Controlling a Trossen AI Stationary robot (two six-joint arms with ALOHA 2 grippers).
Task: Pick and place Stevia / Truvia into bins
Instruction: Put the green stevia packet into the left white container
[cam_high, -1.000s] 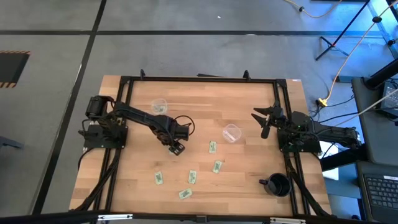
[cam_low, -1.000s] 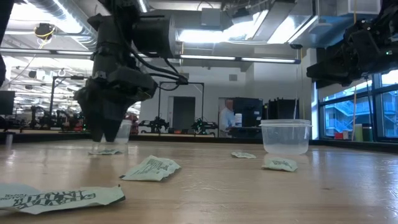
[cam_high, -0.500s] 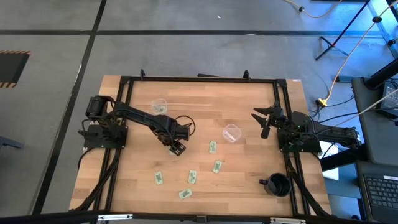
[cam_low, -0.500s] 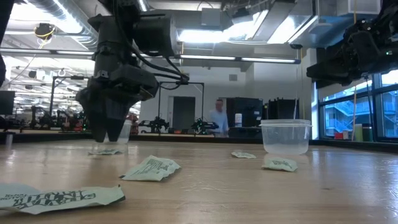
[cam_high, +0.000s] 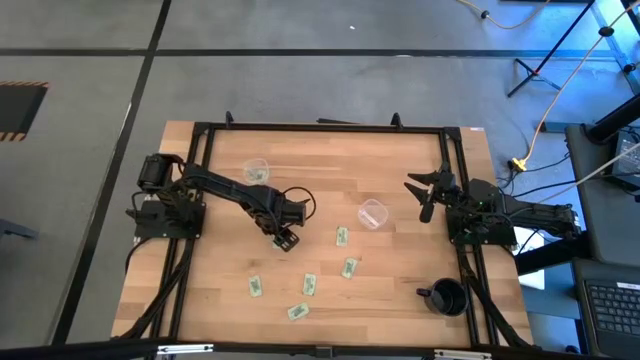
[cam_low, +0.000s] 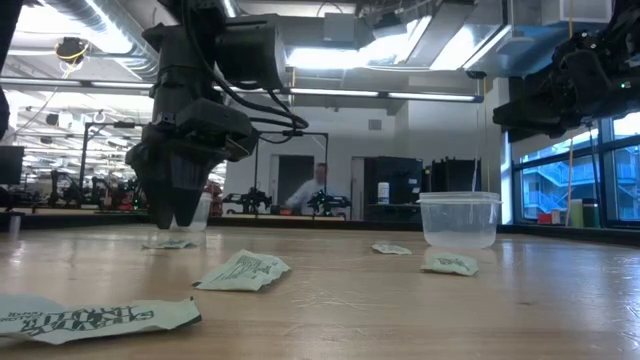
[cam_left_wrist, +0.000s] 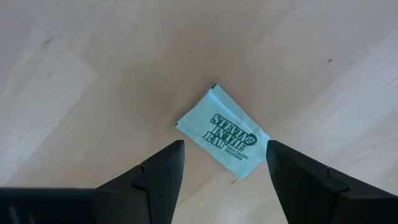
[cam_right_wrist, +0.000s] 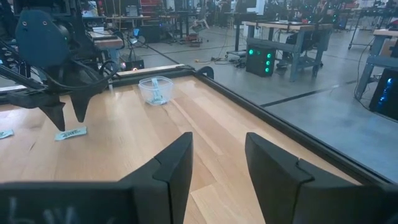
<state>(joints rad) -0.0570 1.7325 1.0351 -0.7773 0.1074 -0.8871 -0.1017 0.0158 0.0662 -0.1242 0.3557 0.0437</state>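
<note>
My left gripper (cam_high: 285, 240) points down over the middle of the table, open. Its fingertips (cam_left_wrist: 163, 174) stand on either side of one green-and-white Stevia packet (cam_left_wrist: 222, 132), just above it and apart from it. That packet lies flat on the wood (cam_low: 170, 243). Several more packets lie flat nearer the table's near edge (cam_high: 341, 236) (cam_high: 350, 267) (cam_high: 310, 284) (cam_high: 256, 288) (cam_high: 297, 312). One clear cup (cam_high: 256, 171) stands toward the far left with a packet inside. The other clear cup (cam_high: 372, 213) stands right of centre. My right gripper (cam_high: 425, 195) waits open at the right edge.
A black mug (cam_high: 447, 297) stands near the table's near right corner. A black frame rail (cam_high: 320, 127) runs around the table edges. Bare wood lies between the two cups (cam_high: 310, 180). A person moves in the room beyond the table (cam_low: 312, 190).
My left gripper has edged slightly toward the table's right while staying low over the packet. The packets and cups have not moved. The person in the room behind has walked toward the left.
</note>
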